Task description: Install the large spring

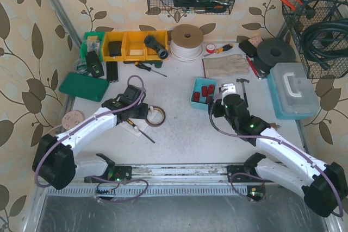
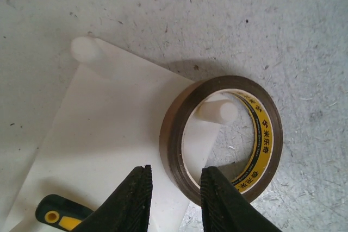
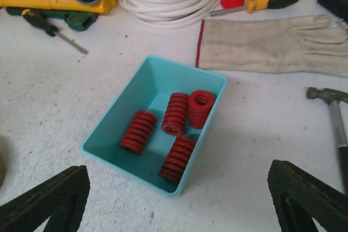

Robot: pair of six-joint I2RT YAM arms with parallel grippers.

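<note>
Right hand [image 3: 176,188] is hovering wide apart near the tray [image 3: 157,80]; its red springs [image 3: 176,113] are looking stiff and ready to roll, best gripped across the coils. Left hand [image 2: 176,171] is part open over the tape roll [image 2: 174,134].

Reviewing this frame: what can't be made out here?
Left wrist: whether the left gripper touches the tape roll it straddles; its fingers hide contact.
Left wrist: screwdriver handle, cut by bottom edge.
Right wrist: which red spring in the teal bin is large; foreshortened.
</note>
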